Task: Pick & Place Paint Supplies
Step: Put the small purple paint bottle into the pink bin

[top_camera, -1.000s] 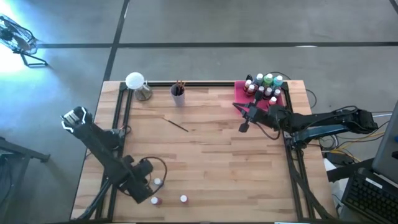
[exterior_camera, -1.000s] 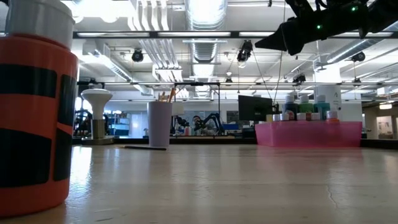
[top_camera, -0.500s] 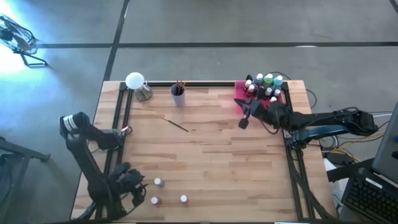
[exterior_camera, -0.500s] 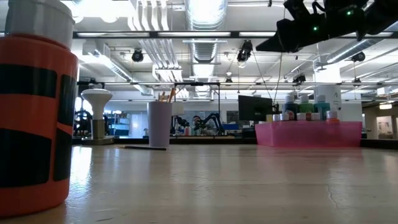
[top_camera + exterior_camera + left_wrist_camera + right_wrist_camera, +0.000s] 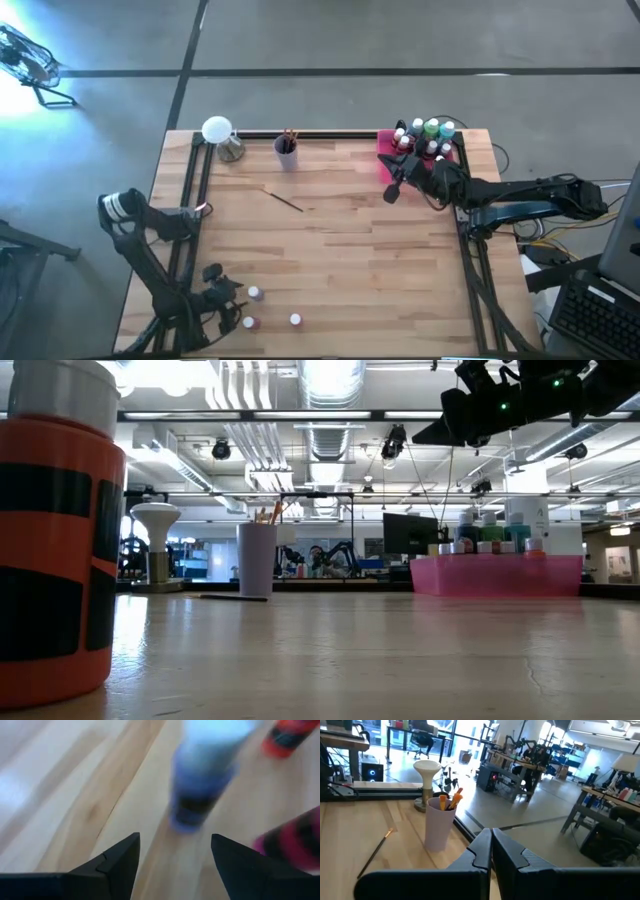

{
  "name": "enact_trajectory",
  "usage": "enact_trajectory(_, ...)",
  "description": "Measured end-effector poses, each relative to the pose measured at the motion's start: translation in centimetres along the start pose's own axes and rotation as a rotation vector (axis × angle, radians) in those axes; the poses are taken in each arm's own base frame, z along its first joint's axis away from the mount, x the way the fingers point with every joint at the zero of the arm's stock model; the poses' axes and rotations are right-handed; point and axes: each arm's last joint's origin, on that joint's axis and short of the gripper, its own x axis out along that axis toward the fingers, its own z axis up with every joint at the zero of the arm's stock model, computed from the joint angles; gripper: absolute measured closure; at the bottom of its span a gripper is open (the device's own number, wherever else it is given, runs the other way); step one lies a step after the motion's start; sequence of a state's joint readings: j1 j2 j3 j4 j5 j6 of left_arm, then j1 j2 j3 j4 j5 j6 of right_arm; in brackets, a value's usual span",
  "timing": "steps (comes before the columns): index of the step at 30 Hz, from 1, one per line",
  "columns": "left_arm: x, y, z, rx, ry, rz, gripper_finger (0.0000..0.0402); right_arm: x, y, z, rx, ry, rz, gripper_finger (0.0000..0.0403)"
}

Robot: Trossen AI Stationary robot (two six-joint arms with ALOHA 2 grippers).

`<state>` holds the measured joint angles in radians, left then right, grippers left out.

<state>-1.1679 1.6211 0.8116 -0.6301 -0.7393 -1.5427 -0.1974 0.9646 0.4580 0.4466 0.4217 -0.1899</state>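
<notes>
The left claw (image 5: 222, 298) sits low over the near left corner of the table (image 5: 340, 260), its fingers (image 5: 117, 857) spread apart and holding nothing. Just ahead of it, in its wrist view, stands a blue bottle (image 5: 202, 780), framed between the two fingers but not touched, with a red bottle (image 5: 287, 737) farther off and a pink-and-black one (image 5: 295, 837) close beside one finger. From above, three white-capped bottles stand near that claw: one just beside it (image 5: 254, 293), one closer to the edge (image 5: 249, 323), and a third a little farther right (image 5: 295, 320).

The right claw (image 5: 392, 192) hangs above the table at the far right, fingers (image 5: 480, 852) pressed together and empty, just beside the pink tray (image 5: 385, 150). The tray holds a cluster of bottles (image 5: 425, 138). One brush (image 5: 284, 199) lies flat on the bare wood near the table's far middle. Behind it stands a lilac cup (image 5: 287, 155) with brushes upright in it, and a white lamp (image 5: 217, 130) stands at the far left corner.
</notes>
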Motion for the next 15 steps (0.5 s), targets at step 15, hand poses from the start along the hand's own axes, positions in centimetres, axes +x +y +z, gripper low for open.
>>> enact_trajectory(15,1.4,-0.1,1.2,0.139,-0.098,-0.001,0.0152,0.0,0.0,0.0,0.006,0.003,0.001,0.0394)
